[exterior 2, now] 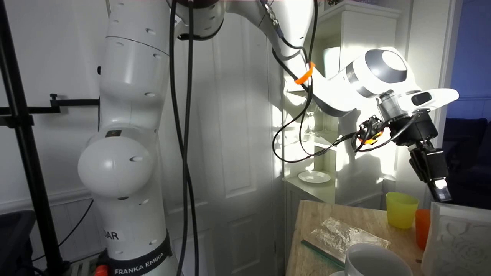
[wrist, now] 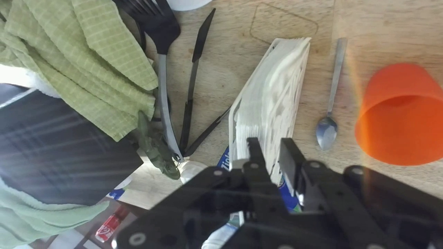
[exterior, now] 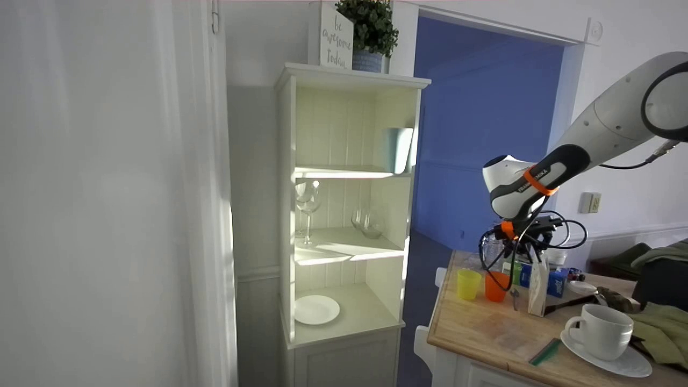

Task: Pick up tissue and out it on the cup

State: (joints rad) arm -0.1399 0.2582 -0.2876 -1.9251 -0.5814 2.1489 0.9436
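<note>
Tissue [wrist: 271,100] packed edge-up as a stack in the white holder [exterior 2: 460,245]; no sheet free of it, none showing on the cup [exterior: 607,333], itself on a saucer [exterior: 634,364] well apart from the holder. Claw [wrist: 270,145] parted by a narrow gap above one end of the stack, nothing visibly pinched. In an exterior view, fingertips [exterior 2: 444,194] lined up with the holder's top edge; contact or clearance impossible to judge. Main worry: a wad instead of a single tissue, with so many thin edges crowded under the gap. Opposite failure also plausible: edges merely pressed flat, from closing too high. With one finger outside the rim, likely to catch wall as well as paper, then drag or lift the whole holder. Spoon [wrist: 334,84] just beside, orange tumbler [wrist: 394,79] beyond (thin plastic by the look of it, probably quick to topple), both exposed to any sideways skid. Blue box [exterior: 557,286] close to the holder, possible bump for a low wrist. On the carry, limp paper prone, presumably, to folding or slipping from a corner hold. At the cup, risk of a knocked rim from too low an approach, or of a sheet drifting onto the saucer after too high a release.
</note>
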